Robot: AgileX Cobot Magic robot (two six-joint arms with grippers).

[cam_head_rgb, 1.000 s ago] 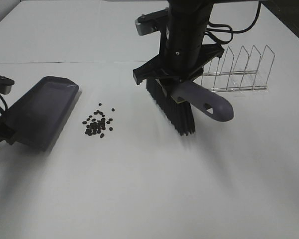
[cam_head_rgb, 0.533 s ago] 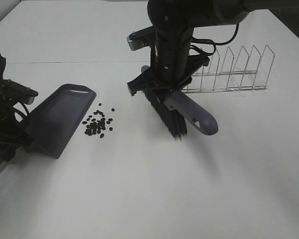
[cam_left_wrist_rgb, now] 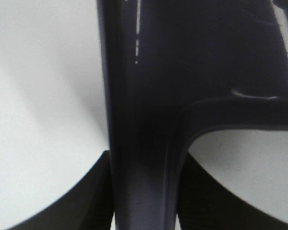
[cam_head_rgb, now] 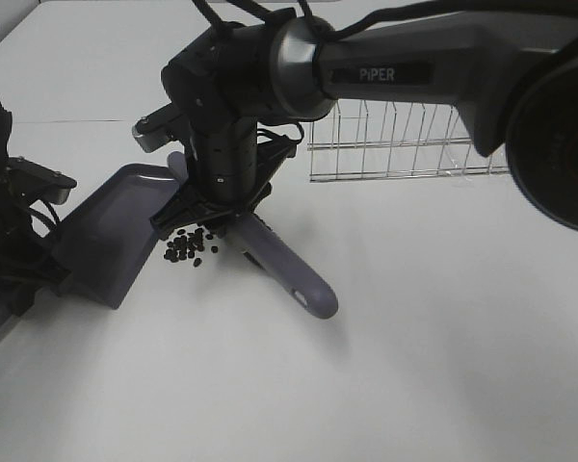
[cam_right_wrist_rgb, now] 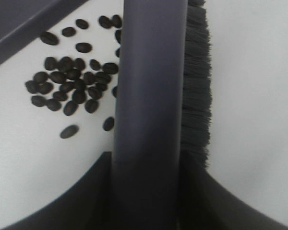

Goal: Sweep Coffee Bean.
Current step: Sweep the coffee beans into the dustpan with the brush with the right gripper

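Note:
The coffee beans [cam_head_rgb: 187, 246] lie in a small dark pile on the white table, just right of the purple dustpan [cam_head_rgb: 111, 231]. My right gripper [cam_head_rgb: 218, 204] reaches across and is shut on the purple brush [cam_head_rgb: 284, 268]; the bristle end is down at the pile's right edge. In the right wrist view the brush handle [cam_right_wrist_rgb: 149, 96] and black bristles [cam_right_wrist_rgb: 198, 86] stand beside the beans [cam_right_wrist_rgb: 67, 88], with the dustpan lip [cam_right_wrist_rgb: 19, 19] beyond. My left gripper [cam_head_rgb: 24, 281] is shut on the dustpan handle [cam_left_wrist_rgb: 139, 120].
A wire rack [cam_head_rgb: 405, 144] stands on the table behind the right arm. The right arm's dark body [cam_head_rgb: 405, 67] spans the upper right of the exterior view. White table [cam_head_rgb: 414, 366] stretches in front.
My right gripper has swung left with the brush, from well right of the beans to the pile's edge. The dustpan moved closer to the beans, then held still.

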